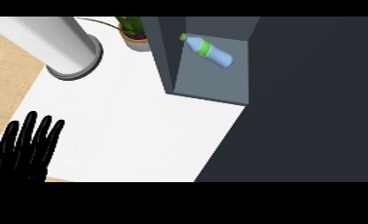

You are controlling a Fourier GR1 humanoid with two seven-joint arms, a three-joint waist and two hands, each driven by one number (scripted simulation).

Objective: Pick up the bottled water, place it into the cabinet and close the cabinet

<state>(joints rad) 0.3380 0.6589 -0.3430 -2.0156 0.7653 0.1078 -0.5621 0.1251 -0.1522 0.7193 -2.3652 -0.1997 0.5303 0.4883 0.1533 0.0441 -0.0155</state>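
Already the bottled water [210, 51] lies in the cabinet [215, 83], apparently unclosed; the left hand [27, 146] rests straight-fingered at the near-left corner of the worktop [144, 121].

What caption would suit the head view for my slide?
Bottled water lies inside the open cabinet; the left hand rests open at lower left.

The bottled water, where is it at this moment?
In the head view, the bottled water lies tilted inside the open cabinet at the upper middle, right of the potted plant, with its green cap toward that plant.
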